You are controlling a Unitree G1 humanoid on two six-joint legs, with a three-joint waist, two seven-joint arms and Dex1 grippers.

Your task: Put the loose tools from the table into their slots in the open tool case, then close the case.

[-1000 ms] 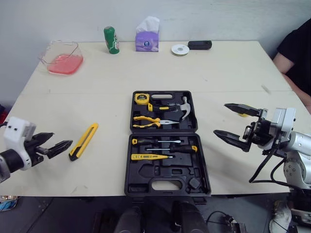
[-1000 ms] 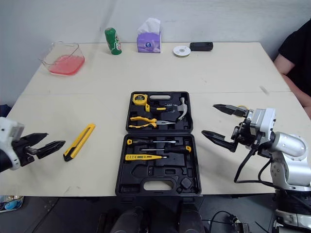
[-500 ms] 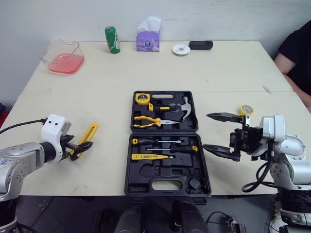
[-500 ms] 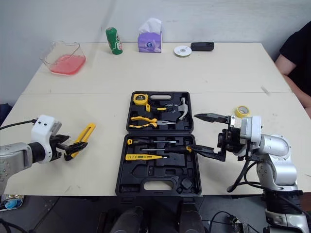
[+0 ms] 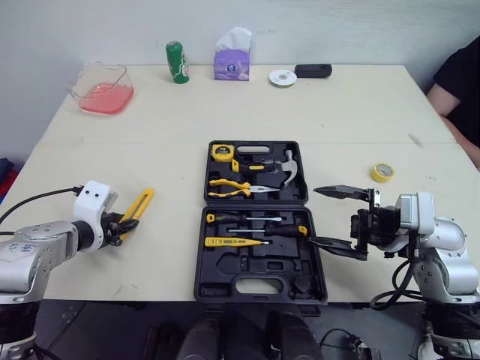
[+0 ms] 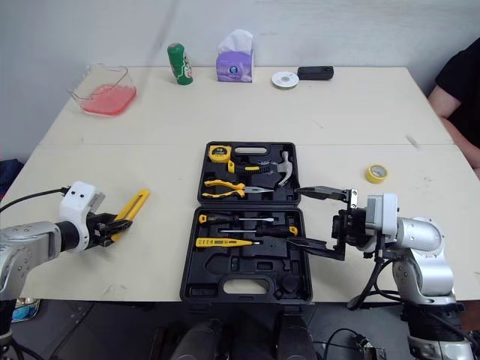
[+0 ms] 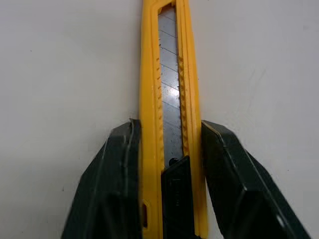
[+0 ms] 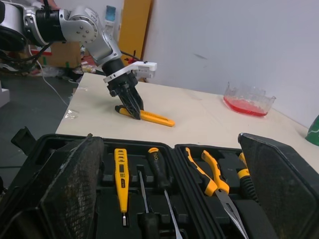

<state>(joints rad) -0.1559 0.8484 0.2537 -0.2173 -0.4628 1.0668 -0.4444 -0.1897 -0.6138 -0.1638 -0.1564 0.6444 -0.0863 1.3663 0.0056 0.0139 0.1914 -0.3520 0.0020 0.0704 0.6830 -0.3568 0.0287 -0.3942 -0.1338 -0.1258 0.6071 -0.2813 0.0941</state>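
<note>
Clamping the yellow utility knife (image 7: 169, 74) across its narrow width, the left hand (image 5: 120, 223) has a finger pressed against each long edge near the slider end. This is probably the only secure pinch on a tool lying flat on the tabletop (image 5: 150, 142). The knife sits well left of the open tool case (image 5: 200, 247), not yet lifted as far as I can tell. The right hand (image 5: 315, 215) hovers at the case's right edge, fingers wide apart and empty, seemingly ready to steady it. Empty moulded recesses in the near half likely include the knife's slot. A yellow tape roll (image 5: 382, 172) lies loose farther right.
</note>
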